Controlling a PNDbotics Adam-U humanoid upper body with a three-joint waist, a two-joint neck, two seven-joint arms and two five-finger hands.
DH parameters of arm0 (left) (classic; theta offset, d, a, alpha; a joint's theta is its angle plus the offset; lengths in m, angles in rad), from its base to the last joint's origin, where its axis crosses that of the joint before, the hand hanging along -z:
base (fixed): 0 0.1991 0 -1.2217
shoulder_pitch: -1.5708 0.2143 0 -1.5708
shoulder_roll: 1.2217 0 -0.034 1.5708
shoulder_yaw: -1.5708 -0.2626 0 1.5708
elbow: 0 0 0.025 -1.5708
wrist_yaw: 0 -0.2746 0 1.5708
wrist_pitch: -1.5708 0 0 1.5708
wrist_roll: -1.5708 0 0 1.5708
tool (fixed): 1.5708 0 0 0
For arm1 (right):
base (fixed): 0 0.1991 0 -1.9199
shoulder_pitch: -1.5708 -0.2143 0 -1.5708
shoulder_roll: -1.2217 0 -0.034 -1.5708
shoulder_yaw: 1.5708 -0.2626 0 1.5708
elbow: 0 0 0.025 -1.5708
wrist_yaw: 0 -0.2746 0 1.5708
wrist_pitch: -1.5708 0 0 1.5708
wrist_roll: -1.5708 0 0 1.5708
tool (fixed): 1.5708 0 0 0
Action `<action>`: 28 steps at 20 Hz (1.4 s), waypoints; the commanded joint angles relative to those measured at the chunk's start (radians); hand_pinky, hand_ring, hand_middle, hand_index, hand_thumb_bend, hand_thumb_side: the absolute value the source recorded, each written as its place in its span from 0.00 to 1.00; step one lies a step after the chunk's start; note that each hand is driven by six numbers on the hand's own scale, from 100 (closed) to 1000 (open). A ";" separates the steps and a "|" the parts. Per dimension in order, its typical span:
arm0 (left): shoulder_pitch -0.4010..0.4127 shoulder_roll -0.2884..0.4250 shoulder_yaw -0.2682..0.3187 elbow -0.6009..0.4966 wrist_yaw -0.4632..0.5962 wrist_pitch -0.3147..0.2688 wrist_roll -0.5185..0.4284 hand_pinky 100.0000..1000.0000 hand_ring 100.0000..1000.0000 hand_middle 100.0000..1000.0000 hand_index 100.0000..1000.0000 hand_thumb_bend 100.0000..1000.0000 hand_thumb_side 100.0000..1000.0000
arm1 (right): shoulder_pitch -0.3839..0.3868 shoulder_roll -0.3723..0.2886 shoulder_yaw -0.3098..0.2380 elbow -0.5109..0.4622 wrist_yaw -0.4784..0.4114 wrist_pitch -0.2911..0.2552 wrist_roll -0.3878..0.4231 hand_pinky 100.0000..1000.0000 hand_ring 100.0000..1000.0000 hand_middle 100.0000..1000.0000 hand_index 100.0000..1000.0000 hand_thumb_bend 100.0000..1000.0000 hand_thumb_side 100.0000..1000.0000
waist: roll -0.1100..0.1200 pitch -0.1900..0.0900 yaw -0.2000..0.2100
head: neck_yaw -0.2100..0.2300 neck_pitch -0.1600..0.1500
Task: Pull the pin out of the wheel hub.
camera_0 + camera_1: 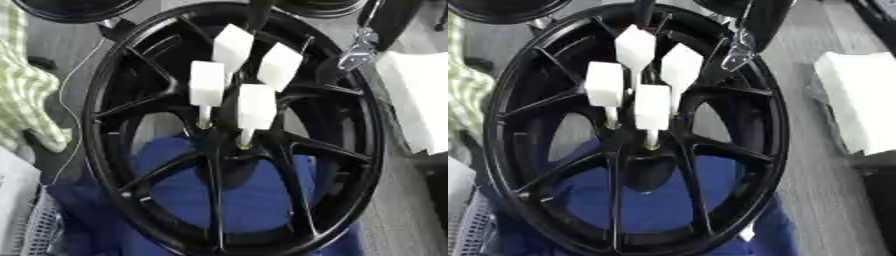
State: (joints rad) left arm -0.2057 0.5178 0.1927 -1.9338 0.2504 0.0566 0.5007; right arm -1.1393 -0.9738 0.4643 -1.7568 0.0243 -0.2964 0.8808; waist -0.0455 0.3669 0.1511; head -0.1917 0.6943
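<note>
A black spoked wheel hub (114, 100) lies tilted across the middle of both views. Several pins with white block heads stand close together at its centre: one at the top (232, 45), one on the right (280, 65), one on the left (207, 82) and one in front (256, 105). My right hand (357, 50) comes in from the upper right corner, black with a silver part, over the hub's far right rim. A dark narrow part (259, 15) reaches down to the top pin's head. I cannot make out whether it holds that pin. My left hand does not show.
Blue cloth (236, 200) lies under the hub's near half. A white box (859, 100) stands on the right. Green-and-white checked cloth (22, 85) hangs at the left edge. More black rims (74, 10) lie at the top. A grey mesh basket (39, 230) sits at the lower left.
</note>
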 commanded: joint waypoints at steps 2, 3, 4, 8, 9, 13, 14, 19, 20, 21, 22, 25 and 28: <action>-0.010 0.017 0.003 -0.016 0.001 0.000 -0.002 0.76 0.69 0.68 0.79 0.50 0.60 | -0.020 -0.005 0.003 0.014 0.025 -0.038 0.026 0.88 0.83 0.74 0.77 0.53 0.05 | 0.007 -0.016 0.005 | -0.001 0.012; -0.009 0.016 0.004 -0.016 0.001 -0.001 -0.001 0.76 0.69 0.68 0.79 0.50 0.60 | -0.018 -0.003 0.006 0.020 0.028 -0.040 0.026 0.88 0.81 0.74 0.77 0.52 0.05 | 0.008 -0.015 0.006 | -0.001 0.014; -0.009 0.015 0.004 -0.016 0.002 0.000 -0.001 0.76 0.69 0.68 0.79 0.50 0.60 | -0.017 0.000 0.007 0.027 0.031 -0.041 0.026 0.88 0.81 0.74 0.77 0.52 0.04 | 0.008 -0.015 0.007 | -0.002 0.015; -0.010 0.012 0.004 -0.015 0.003 -0.001 -0.001 0.76 0.69 0.68 0.79 0.50 0.60 | -0.017 0.010 0.017 0.059 0.043 -0.047 0.026 0.87 0.79 0.74 0.77 0.52 0.04 | 0.009 -0.012 0.011 | -0.006 0.018; -0.010 0.011 0.005 -0.015 0.003 -0.001 0.000 0.76 0.69 0.68 0.79 0.50 0.60 | -0.016 0.012 0.018 0.066 0.046 -0.049 0.026 0.87 0.78 0.74 0.77 0.52 0.04 | 0.009 -0.012 0.011 | -0.007 0.020; -0.009 0.008 0.005 -0.014 0.003 -0.001 0.000 0.76 0.69 0.68 0.79 0.50 0.60 | -0.012 0.012 0.020 0.082 0.056 -0.056 0.026 0.86 0.76 0.72 0.75 0.52 0.02 | 0.009 -0.009 0.011 | -0.009 0.025; -0.009 0.008 0.005 -0.014 0.003 -0.001 0.000 0.76 0.69 0.68 0.79 0.50 0.60 | -0.010 0.011 0.019 0.085 0.060 -0.055 0.026 0.86 0.75 0.72 0.75 0.52 0.02 | 0.010 -0.009 0.010 | -0.010 0.026; -0.008 0.007 0.006 -0.014 0.004 -0.002 -0.001 0.76 0.69 0.68 0.79 0.50 0.60 | -0.003 0.009 0.011 0.095 0.070 -0.037 0.026 0.85 0.69 0.69 0.74 0.52 0.02 | 0.014 -0.009 0.008 | -0.014 0.033; -0.008 0.007 0.006 -0.014 0.004 -0.002 -0.001 0.76 0.69 0.68 0.79 0.50 0.60 | -0.003 0.008 0.010 0.095 0.070 -0.034 0.026 0.85 0.69 0.69 0.74 0.52 0.02 | 0.014 -0.009 0.008 | -0.014 0.034; -0.008 0.007 0.006 -0.014 0.004 -0.002 -0.001 0.76 0.69 0.68 0.79 0.50 0.60 | -0.003 0.008 0.009 0.095 0.070 -0.033 0.026 0.85 0.69 0.69 0.74 0.52 0.02 | 0.015 -0.009 0.008 | -0.014 0.034; -0.008 0.007 0.006 -0.014 0.004 -0.002 -0.001 0.76 0.69 0.68 0.79 0.50 0.60 | -0.003 0.008 0.009 0.094 0.070 -0.032 0.026 0.85 0.69 0.69 0.74 0.52 0.02 | 0.015 -0.009 0.008 | -0.014 0.034; -0.008 0.005 0.005 -0.013 0.005 -0.002 -0.003 0.76 0.69 0.68 0.79 0.49 0.60 | -0.004 0.011 0.001 0.102 0.073 -0.023 0.026 0.83 0.63 0.65 0.72 0.53 0.00 | 0.020 -0.008 0.003 | -0.024 0.042; -0.009 0.002 0.004 -0.014 0.006 -0.002 -0.004 0.76 0.69 0.68 0.79 0.49 0.61 | -0.003 0.015 0.004 0.116 0.074 -0.016 0.026 0.83 0.64 0.66 0.72 0.53 0.01 | 0.023 -0.005 0.003 | -0.031 0.045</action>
State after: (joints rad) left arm -0.2063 0.5047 0.1900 -1.9338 0.2550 0.0567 0.4994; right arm -1.1279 -0.9452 0.4861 -1.6452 0.0939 -0.2931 0.8841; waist -0.0258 0.3771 0.1534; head -0.2168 0.7375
